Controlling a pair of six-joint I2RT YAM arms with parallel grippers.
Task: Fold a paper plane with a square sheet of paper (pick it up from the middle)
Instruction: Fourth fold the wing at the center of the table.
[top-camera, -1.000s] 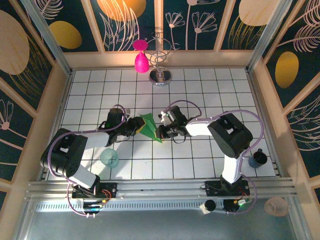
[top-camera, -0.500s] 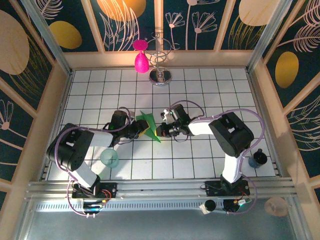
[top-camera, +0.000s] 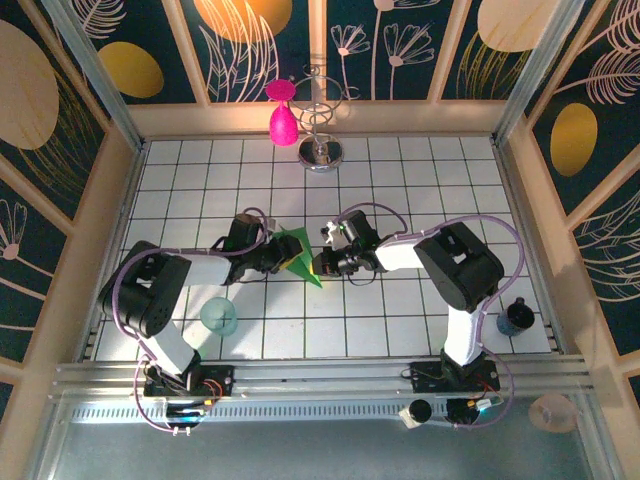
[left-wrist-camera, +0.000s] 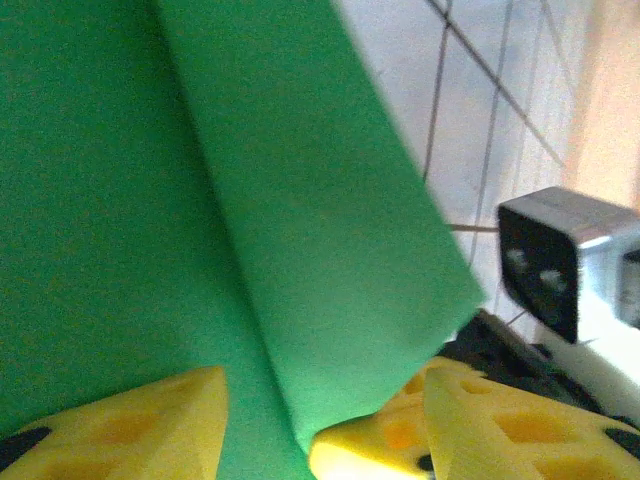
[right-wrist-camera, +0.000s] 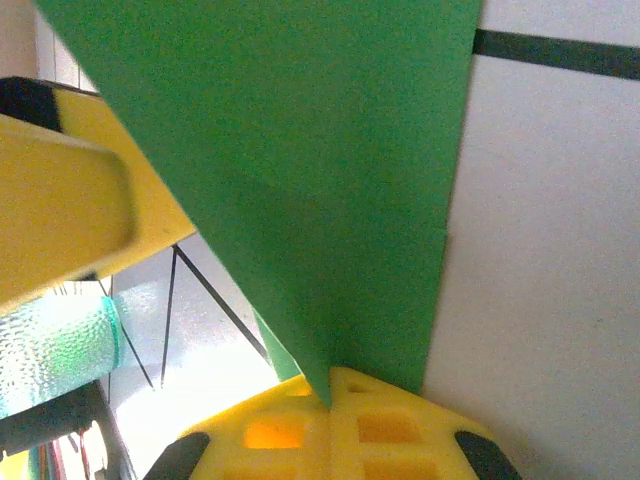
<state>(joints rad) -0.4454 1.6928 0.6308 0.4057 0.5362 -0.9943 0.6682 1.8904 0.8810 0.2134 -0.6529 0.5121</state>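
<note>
Paper plane (top-camera: 298, 254) is located mid-frame in the top view, over the tiled tabletop (top-camera: 400, 180). It is pinched by the right gripper (right-wrist-camera: 330, 375), fingers pressed together. Left gripper (left-wrist-camera: 318, 400) is spread, paper lying between its fingers.

White tiled floor (top-camera: 400, 170), dark floral walls (top-camera: 420, 40)

Left arm (top-camera: 190, 270) folded in – its shoulder link swung rightward, toward centre; left gripper (top-camera: 281, 258) shifted slightly closer against the paper plane (top-camera: 301, 250), jaws parted wider than before.
</note>
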